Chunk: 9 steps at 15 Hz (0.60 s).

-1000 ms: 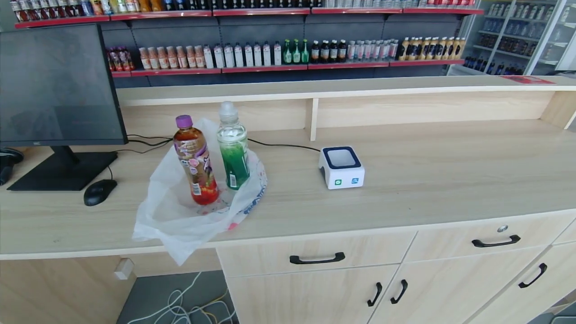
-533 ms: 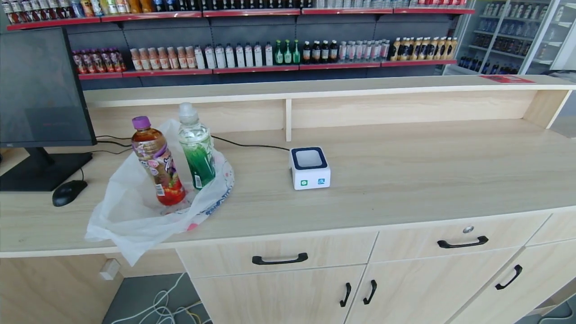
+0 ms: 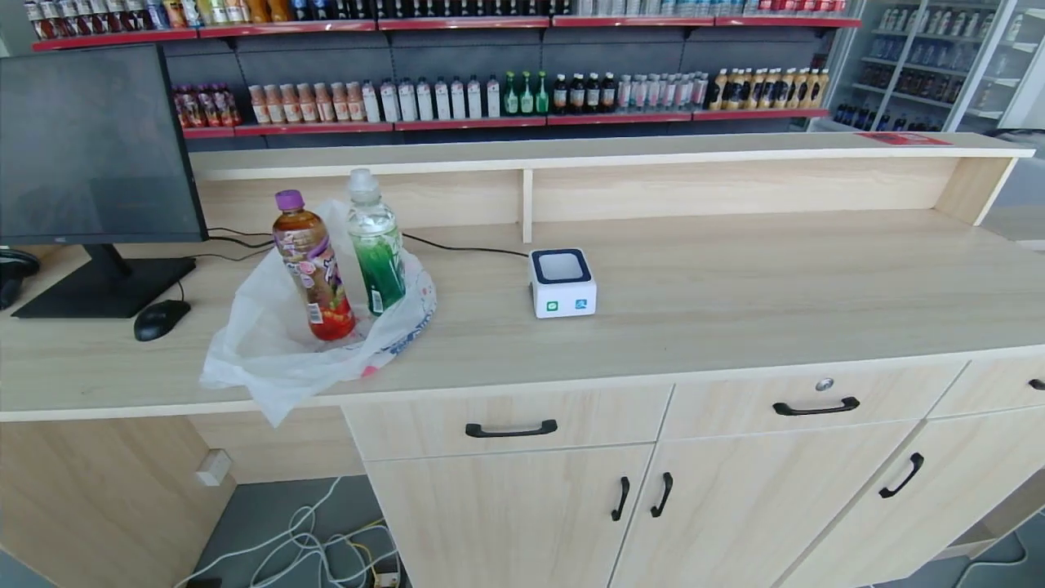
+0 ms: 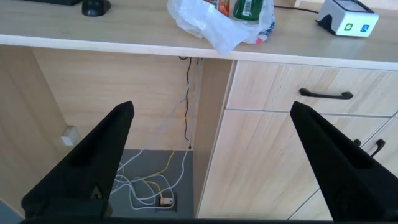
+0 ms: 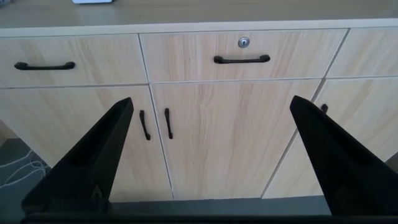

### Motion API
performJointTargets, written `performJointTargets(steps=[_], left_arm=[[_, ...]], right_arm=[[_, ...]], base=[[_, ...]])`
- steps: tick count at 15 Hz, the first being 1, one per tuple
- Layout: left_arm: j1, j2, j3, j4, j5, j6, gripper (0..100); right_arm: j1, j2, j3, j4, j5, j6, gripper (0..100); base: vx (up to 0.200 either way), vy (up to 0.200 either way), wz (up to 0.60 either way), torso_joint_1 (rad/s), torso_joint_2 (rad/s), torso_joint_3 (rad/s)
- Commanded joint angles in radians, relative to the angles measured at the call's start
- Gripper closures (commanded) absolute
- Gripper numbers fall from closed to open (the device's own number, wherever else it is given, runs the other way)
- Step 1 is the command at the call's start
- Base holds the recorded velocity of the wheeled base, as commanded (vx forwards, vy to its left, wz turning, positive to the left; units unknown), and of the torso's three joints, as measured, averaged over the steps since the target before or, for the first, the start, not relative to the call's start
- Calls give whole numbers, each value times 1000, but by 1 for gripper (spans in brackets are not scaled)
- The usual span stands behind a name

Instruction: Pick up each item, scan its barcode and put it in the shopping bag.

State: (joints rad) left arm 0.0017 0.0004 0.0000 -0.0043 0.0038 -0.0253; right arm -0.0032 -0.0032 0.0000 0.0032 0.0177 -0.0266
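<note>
Head view first: the shopping bag (image 3: 269, 359) lies crumpled and spread open on the left part of the counter (image 3: 735, 302), with one flap drooping over the near edge. Two bottles stand upright in its plastic, side by side. The purple-capped bottle (image 3: 314, 269) of amber drink is the nearer and more to the left, and the green-labelled bottle (image 3: 375, 245) is just beside it on the right. Whether they touch, I cannot tell.

Right of the bag and apart from it sits the white scanner (image 3: 562, 282), window facing up, its cable (image 3: 465, 247) running off to the left behind the bottles. At the far left of the counter is the dark monitor (image 3: 90, 147), with a black mouse (image 3: 161, 318) near its stand.

Over to the left wrist view — the left gripper (image 4: 211, 109) hangs low in front of the counter, fingers spread wide apart with nothing between them, facing the wooden front below the bag's hanging flap. Loose wires (image 4: 149, 180) lie on the floor beneath.

Right wrist view — the right gripper (image 5: 211, 102) is also low, fingers wide apart and empty, facing the cabinet doors (image 5: 230, 137) under the drawer with the round lock (image 5: 244, 42).
</note>
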Motion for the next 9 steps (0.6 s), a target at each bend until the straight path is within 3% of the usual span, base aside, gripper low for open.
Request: performJointTargets(steps=[1, 3, 9], left_arm=[[0, 1, 0, 0, 1, 1, 0], [0, 1, 0, 0, 1, 7, 0], [0, 1, 0, -2, 1, 7, 0]], right_arm=[[0, 3, 0, 0, 1, 2, 0], [0, 3, 0, 0, -1, 28, 0], [0, 3, 0, -3, -2, 48, 0]], base=[[-200, 0, 0, 7, -2, 7], [-200, 0, 0, 5, 0, 5], [0, 0, 0, 0, 0, 0]])
